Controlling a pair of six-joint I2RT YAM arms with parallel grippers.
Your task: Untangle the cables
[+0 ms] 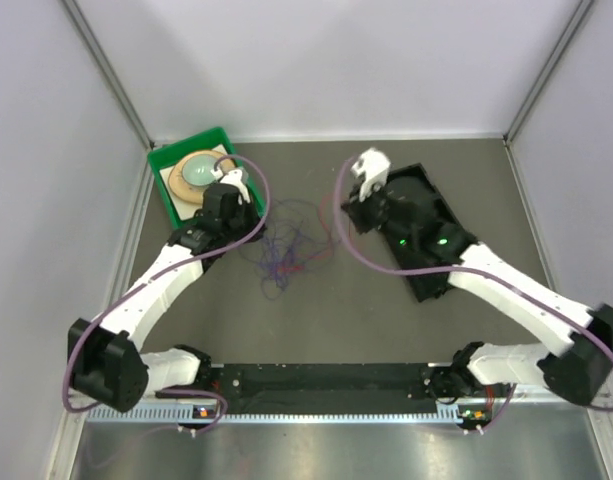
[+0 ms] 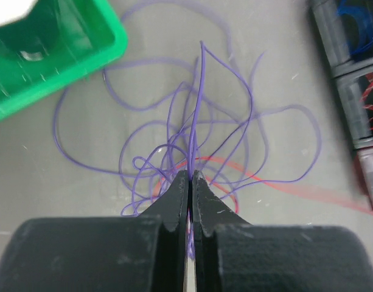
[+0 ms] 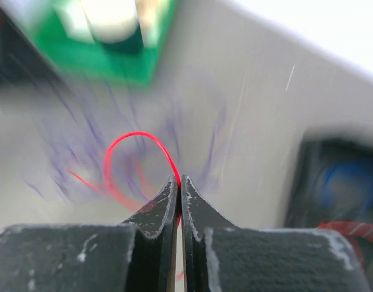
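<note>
Separating colours is the step in hand: your left pincer (image 2: 190,177) is clamped on a purple cable (image 2: 198,103), and your right pincer (image 3: 178,181) is pinched on a red cable (image 3: 136,134). The cables (image 1: 286,250) lie tangled in the middle of the table (image 1: 366,320), between the green bin (image 1: 158,172) and the black tray (image 1: 428,287). Next, I judge, you should draw the two strands apart slowly, watching that purple loops don't ride along with the red.

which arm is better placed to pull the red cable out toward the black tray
Right. Its jaws are shut on the red cable, and the black tray lies on its side. The left arm pinches purple cables in its jaws, likely an anchor.
</note>
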